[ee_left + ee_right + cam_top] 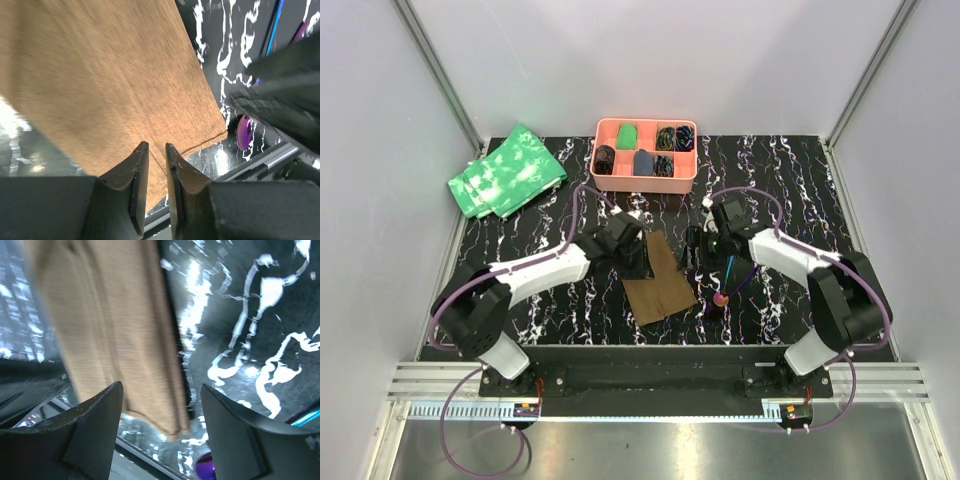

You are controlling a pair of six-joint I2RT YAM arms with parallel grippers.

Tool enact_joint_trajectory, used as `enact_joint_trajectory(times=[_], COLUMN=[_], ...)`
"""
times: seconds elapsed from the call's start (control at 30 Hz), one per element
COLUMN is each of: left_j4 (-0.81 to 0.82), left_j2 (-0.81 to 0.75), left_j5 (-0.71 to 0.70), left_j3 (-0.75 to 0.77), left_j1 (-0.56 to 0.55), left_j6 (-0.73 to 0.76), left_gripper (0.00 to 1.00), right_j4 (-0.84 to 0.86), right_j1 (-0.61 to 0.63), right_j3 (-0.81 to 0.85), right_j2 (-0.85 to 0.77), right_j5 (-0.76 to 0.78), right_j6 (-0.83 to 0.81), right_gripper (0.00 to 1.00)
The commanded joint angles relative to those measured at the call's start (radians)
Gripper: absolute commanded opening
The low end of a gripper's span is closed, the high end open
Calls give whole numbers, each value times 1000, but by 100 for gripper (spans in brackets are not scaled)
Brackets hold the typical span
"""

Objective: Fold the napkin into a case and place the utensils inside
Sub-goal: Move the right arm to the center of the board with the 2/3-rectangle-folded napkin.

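We see the left gripper [625,250] left of centre on the black white-veined table [790,190], over the far left corner of the plain brown cloth napkin [660,285]. Its fingers are narrowly apart and hold nothing. The napkin lies as a folded strip, its long axis running from the far edge toward the near edge. The right gripper [696,247] hangs at the strip's far right side, jaws wide and empty. Just right of the strip, the slim plastic utensils [728,280], purple, blue and teal, lie nearest the right arm.
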Motion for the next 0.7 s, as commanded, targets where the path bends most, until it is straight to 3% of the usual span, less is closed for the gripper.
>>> enact_joint_trajectory(times=[0.0,0.07,0.27,0.3,0.4,0.43,0.6,0.67], left_j4=[113,121,148,157,164,167,158,129], left_j2=[29,26,-1,-7,-49,-67,-105,-110], left_j5=[5,3,5,-12,-102,-125,-340,-444], left_j3=[-9,-11,-18,-28,-54,-61,-113,-114], left_j1=[-34,-42,-97,-108,-161,-178,-308,-385], left_j6=[-51,-51,-31,-23,-2,7,0,3], left_gripper=[22,22,25,28,39,47,56,57], right_j4=[-9,37,141,188,309,340,523,545], right_j1=[-9,-9,-9,-8,-3,1,86,86], right_j3=[2,-39,-157,-198,-293,-318,-457,-485], right_j2=[71,79,68,60,30,5,-124,-162], right_j5=[-90,-123,-189,-203,-271,-291,-297,-301], right_j6=[-68,-57,-10,22,128,162,386,441], right_gripper=[71,69,52,44,34,33,30,43])
